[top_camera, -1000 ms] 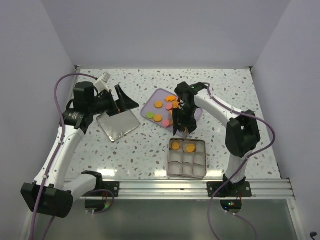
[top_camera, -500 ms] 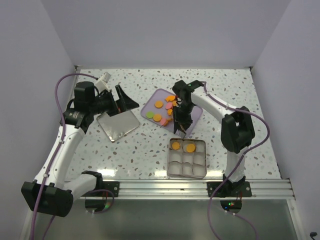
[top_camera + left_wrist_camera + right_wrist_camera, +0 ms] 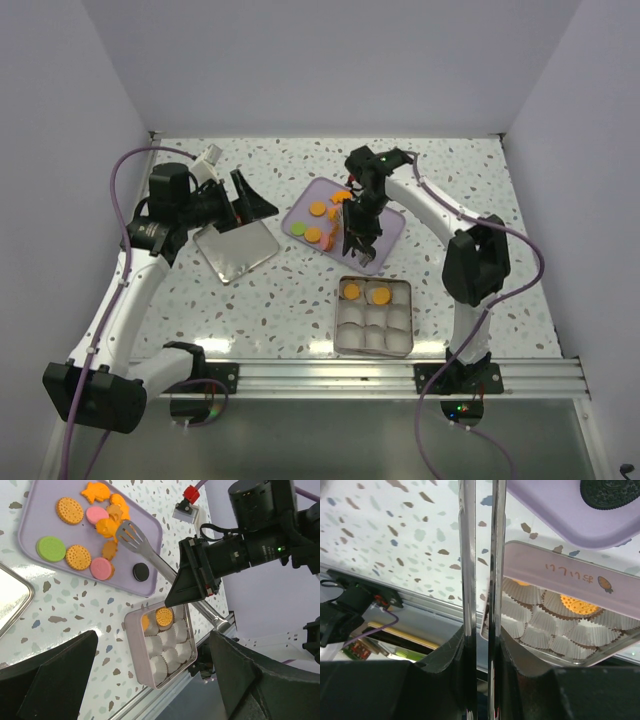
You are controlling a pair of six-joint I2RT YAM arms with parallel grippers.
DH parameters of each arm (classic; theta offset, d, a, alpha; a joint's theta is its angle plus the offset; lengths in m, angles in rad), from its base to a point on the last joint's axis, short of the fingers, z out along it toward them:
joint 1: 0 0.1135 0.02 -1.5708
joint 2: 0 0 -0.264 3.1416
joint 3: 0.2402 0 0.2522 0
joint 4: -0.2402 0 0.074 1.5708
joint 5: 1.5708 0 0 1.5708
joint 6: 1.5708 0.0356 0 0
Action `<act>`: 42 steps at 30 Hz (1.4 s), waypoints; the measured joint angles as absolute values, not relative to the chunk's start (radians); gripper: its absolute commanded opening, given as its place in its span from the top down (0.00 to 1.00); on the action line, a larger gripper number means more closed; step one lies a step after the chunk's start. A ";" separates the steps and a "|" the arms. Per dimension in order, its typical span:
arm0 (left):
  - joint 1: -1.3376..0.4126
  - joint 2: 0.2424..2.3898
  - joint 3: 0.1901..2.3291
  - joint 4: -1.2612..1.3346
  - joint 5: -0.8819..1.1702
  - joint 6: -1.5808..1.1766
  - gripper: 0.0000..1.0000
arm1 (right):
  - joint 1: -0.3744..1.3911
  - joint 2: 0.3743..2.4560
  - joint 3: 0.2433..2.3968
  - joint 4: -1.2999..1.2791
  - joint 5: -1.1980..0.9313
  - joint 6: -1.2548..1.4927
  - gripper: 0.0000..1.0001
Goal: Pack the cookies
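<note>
Metal tongs point(image 3: 150, 555) were clamped between the fingers of the right gripper point(image 3: 181, 575). Their slotted head lay on a small heap of orange cookies point(image 3: 107, 527) near the far right edge of the lilac tray point(image 3: 30, 510). The two arms of the tongs stood close together, but I cannot tell if a cookie was caught between them. More cookies, orange, pink, green and one black, were spread over the tray.

Two orange cookies point(image 3: 163, 616) lay in paper cups along the far edge of the divided tin point(image 3: 131, 645). The tin stood near the front edge of the table, just beside the tray. The left gripper point(image 3: 250, 198) hung wide open over the tin lid point(image 3: 237, 252) and held nothing.

In my judgement the step in hand was picking up the third cookie. Next, the tongs had to pinch one firmly, lift it and carry it to a free cup.
</note>
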State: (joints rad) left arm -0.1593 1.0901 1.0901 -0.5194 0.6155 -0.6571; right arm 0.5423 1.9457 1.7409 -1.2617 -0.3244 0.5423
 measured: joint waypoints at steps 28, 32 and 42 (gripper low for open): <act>-0.163 1.108 1.090 -0.519 0.617 -0.650 0.00 | 0.541 1.267 1.483 -1.341 -0.221 0.604 0.90; -0.167 1.109 1.090 -0.519 0.617 -0.650 0.00 | 0.541 1.105 1.356 -1.354 -0.216 0.646 0.90; -0.167 1.109 1.090 -0.518 0.618 -0.650 0.00 | 0.541 0.866 1.129 -1.365 -0.224 0.754 0.93</act>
